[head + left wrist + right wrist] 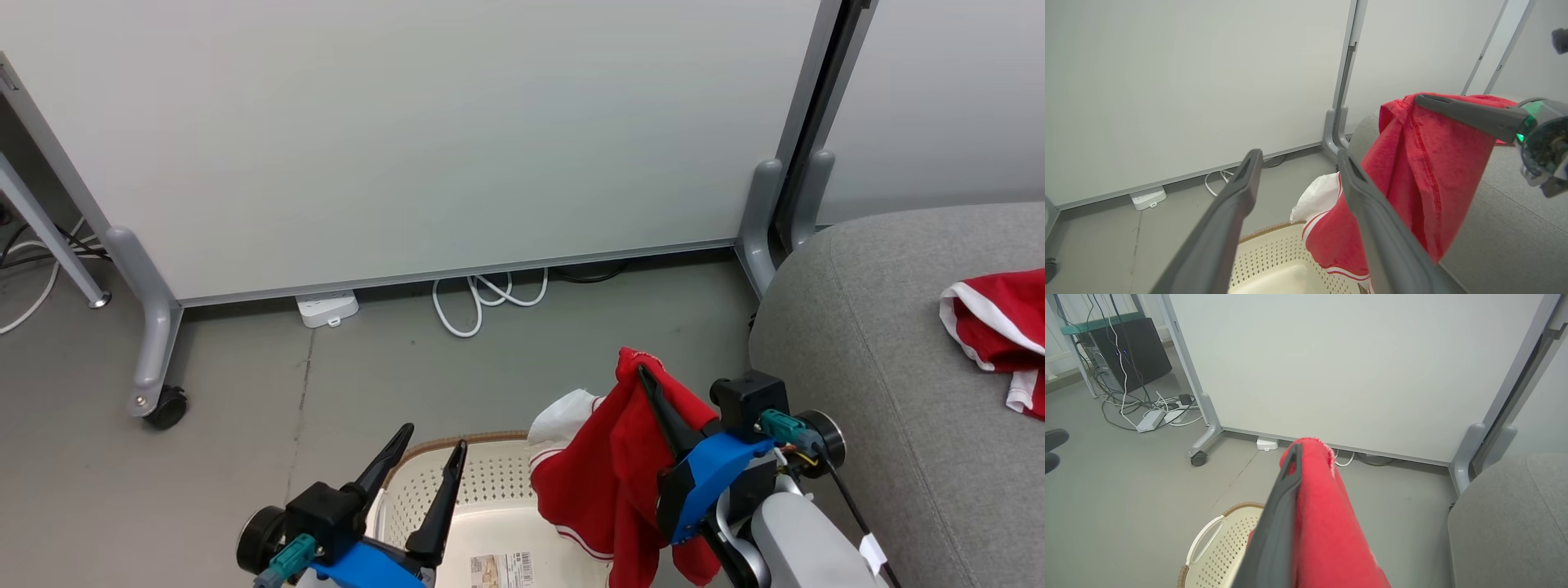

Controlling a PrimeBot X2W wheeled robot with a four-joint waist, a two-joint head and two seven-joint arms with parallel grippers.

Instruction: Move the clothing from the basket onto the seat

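Left gripper (433,437) sits nearest, low in the head view. Its two dark fingers are spread wide with nothing between them, tips at the far-left rim of the basket (490,482).

Right gripper (642,374) is just beside it, fingers pressed together on a fold of a red garment (604,482). We see the cloth draped over the fingertips and hanging in long folds, with a white band and thin white stripes at the lower hem. It hangs over the basket's right side, between basket and seat (882,343). We cannot tell whether the hem touches the rim. A white piece (559,420) bunches against the garment's left edge; it is possibly part of the same garment.

The basket is oval cream plastic with perforated walls and a brown woven-look rim. It stands on the grey floor (245,457) with a printed label (500,569) on its bottom.

The seat is grey upholstery with a rounded corner, to the right of the basket. A second red garment (992,327) with white bands lies on it, well apart from the gripper.

Beyond them stands a pale partition panel (457,139) on grey legs with a caster (167,406). A white power strip (326,308) and a looped white cable (482,298) lie at its foot.
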